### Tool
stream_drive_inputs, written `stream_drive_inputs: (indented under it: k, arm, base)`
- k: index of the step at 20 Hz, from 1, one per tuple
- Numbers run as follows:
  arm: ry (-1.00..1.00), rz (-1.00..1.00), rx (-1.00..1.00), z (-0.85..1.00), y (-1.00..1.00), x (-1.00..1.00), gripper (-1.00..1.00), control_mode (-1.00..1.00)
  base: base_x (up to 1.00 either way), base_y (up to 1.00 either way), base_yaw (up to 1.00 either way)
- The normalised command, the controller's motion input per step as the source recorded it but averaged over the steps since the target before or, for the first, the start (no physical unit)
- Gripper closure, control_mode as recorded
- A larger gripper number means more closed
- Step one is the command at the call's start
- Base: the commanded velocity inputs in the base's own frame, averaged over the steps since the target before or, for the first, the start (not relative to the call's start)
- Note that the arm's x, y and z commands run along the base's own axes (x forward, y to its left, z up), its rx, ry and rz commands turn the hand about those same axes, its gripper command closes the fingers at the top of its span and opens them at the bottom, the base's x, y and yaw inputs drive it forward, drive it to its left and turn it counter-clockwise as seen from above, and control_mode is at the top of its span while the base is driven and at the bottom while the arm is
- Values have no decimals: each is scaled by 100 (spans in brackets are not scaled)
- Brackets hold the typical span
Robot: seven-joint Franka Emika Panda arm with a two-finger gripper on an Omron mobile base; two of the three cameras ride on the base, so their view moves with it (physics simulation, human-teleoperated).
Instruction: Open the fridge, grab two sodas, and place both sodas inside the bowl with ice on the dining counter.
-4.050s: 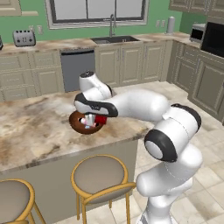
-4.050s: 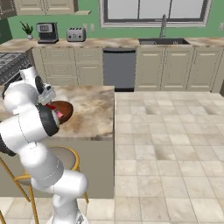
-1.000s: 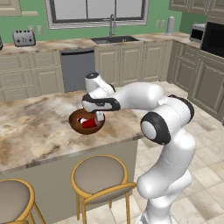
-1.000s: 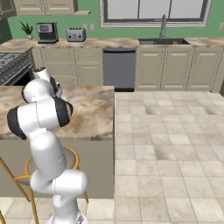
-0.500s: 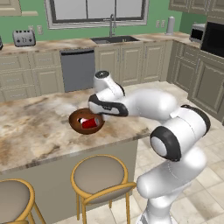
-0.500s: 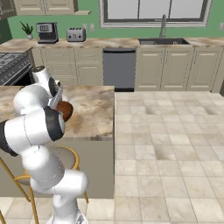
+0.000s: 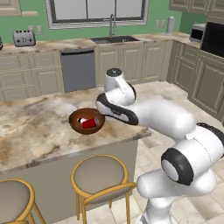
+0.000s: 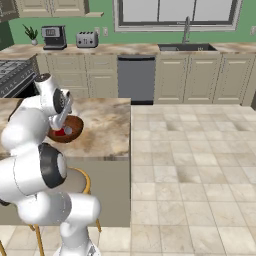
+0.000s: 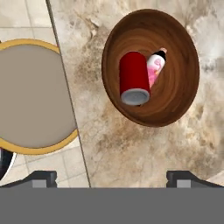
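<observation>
Round reddish-brown wooden bowl (image 9: 151,65) sits on beige veined marble dining counter (image 9: 144,153). Inside lie a red soda can (image 9: 133,78) and a pink bottle (image 9: 154,68), touching. Gripper (image 9: 111,177) above, jaws wide, empty.

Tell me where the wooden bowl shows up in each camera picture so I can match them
Left base view: the bowl sits left of centre on the marble counter, just left of the arm.
Right base view: the bowl is at middle left, partly behind the arm.
Hand view: the bowl is upper right of centre, holding a red can.
Shared landmark: the round stool below the counter edge nearest the bowl.
</observation>
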Motion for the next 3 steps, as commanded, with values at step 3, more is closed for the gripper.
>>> stream_drive_inputs:
  k: [3]
  arm:
    - [-3,-5,2,33,-25,-46,-100,-100]
  base:
    - [0,0,0]
